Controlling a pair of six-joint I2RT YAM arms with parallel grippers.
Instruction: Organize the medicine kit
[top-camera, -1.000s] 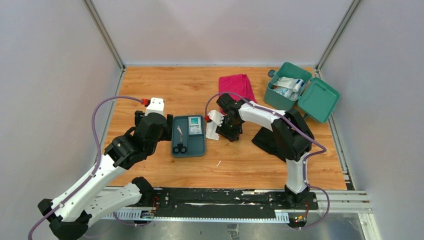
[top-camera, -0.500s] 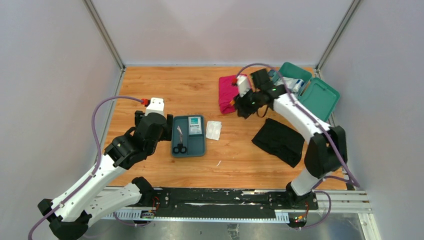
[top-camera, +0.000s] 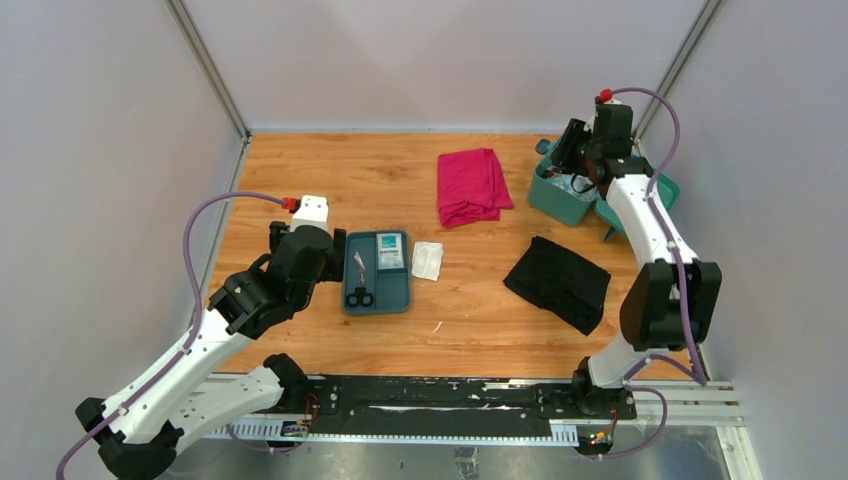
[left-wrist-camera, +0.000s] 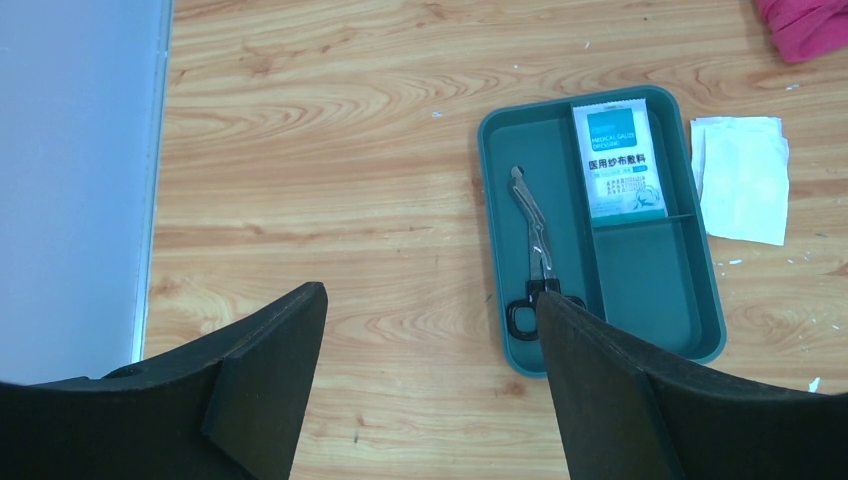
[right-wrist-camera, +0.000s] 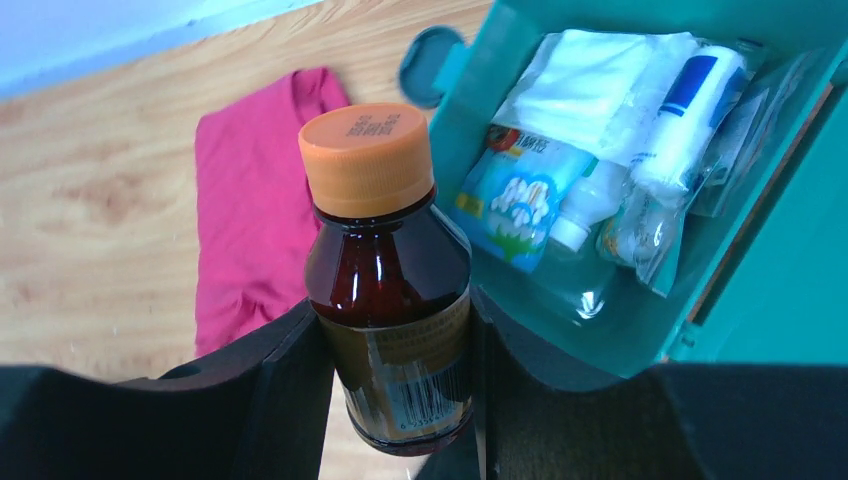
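Brown bottle (right-wrist-camera: 388, 300) w/ orange cap stands upright in the right tool (right-wrist-camera: 395, 400), whose fingers are closed on its lower body from both sides. It hangs at the edge of the open green box (right-wrist-camera: 462, 120); I cannot tell if it is fully over the inside, where packets and a small white bottle lie. 1 s ago this arm was at the centre of the counter (top-camera: 340, 180), beside the tray (left-wrist-camera: 650, 290). Now it has swung to the box, so I judge the carry is almost done; next is lower + release. The white pad (left-wrist-camera: 740, 180) stays beside the tray. The left tool (left-wrist-camera: 430, 400) is wide open, holding nothing, near the scissors (left-wrist-camera: 535, 255).
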